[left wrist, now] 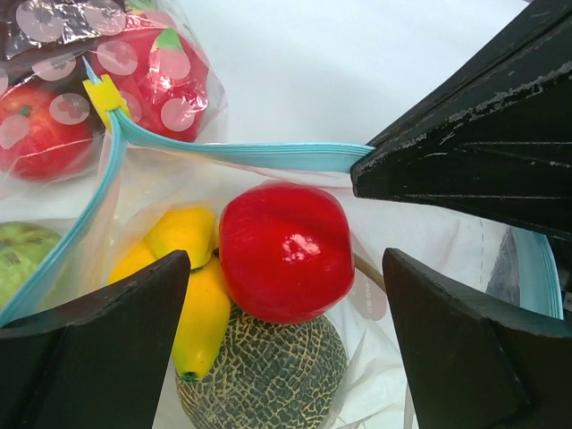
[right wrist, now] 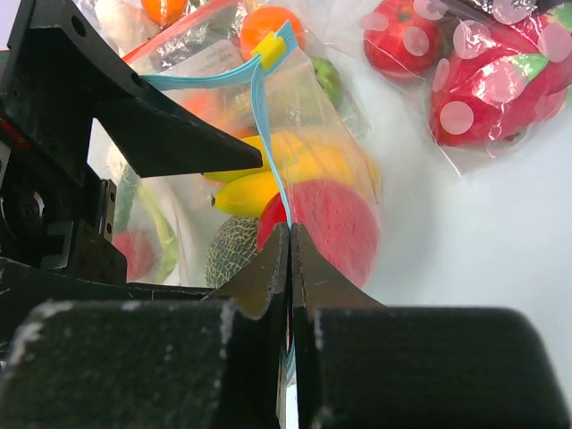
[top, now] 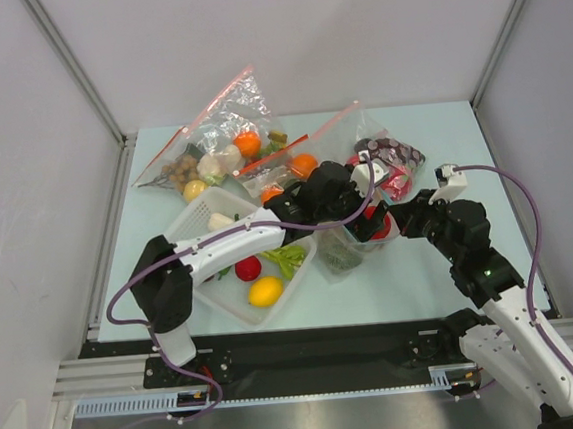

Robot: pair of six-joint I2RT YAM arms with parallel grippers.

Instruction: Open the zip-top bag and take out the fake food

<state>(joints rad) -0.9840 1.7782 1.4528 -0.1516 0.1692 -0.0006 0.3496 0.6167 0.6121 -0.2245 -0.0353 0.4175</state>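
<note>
Left wrist view: the mouth of the zip-top bag (left wrist: 241, 155) gapes at frame centre, between its two blue strips. The red fruit (left wrist: 286, 250) fills the middle of the opening, with the banana (left wrist: 192, 295) against its left side and the melon (left wrist: 259, 384) below. The right gripper (left wrist: 384, 170), clamped on the upper strip, blocks the upper right. A dotted bag (left wrist: 152, 71) crowds the upper left. Bare table (left wrist: 340, 63) lies open at upper centre.

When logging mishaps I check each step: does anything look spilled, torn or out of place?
Nothing stands out. The right pincer pinches the blue strip of the open bag; the red fruit, banana and melon sit inside it, by the open left pincer.
</note>
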